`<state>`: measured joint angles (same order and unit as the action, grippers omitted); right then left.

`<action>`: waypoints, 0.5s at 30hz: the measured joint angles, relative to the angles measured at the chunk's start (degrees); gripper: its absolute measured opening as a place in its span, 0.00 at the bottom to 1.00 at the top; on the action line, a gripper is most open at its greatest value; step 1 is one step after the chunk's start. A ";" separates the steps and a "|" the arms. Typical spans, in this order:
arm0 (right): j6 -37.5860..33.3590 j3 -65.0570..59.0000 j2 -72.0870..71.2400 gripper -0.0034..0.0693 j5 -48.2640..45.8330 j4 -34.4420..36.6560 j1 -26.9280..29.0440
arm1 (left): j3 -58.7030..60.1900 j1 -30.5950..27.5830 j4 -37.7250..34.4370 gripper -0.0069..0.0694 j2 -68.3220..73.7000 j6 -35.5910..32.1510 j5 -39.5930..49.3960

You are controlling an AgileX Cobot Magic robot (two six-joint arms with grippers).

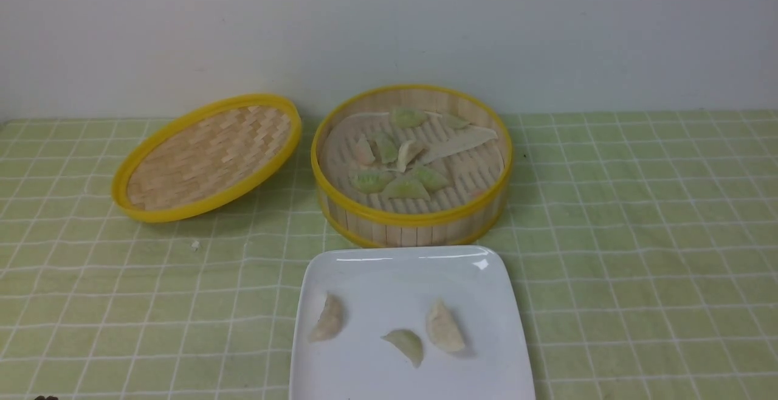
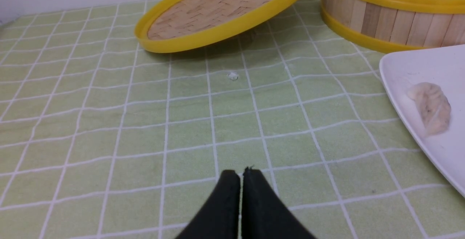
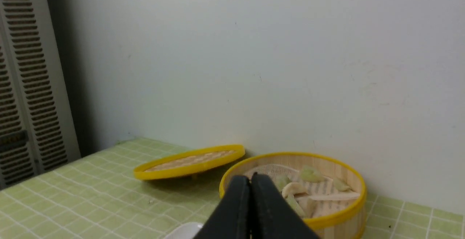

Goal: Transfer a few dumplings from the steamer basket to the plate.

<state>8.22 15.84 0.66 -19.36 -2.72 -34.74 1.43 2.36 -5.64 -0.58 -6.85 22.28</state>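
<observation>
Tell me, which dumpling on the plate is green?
The middle one, nearest the plate's front edge. It is pale green; the left dumpling and the right dumpling are cream.

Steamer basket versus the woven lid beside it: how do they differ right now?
The steamer basket has tall slatted walls; the lid is shallow and woven. The basket sits flat on the tablecloth, while the lid is tilted, one edge raised. The basket holds dumplings on a whitish liner; the lid holds nothing. Both are round, bamboo-coloured and yellow-rimmed.
</observation>
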 joint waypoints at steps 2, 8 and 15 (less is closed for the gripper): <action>-0.15 -1.28 -0.44 0.03 0.00 0.06 0.56 | 0.00 0.00 0.00 0.08 0.00 0.00 0.00; -0.15 -9.27 -1.31 0.03 -0.05 1.27 16.59 | 0.00 0.00 0.00 0.08 0.00 0.00 0.00; -0.15 -17.25 -1.31 0.03 -1.16 1.46 30.49 | 0.00 0.00 0.00 0.08 0.00 0.00 -0.02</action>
<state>8.07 -1.41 -0.64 -20.52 -1.26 -4.25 1.43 2.36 -5.64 -0.58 -6.85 22.27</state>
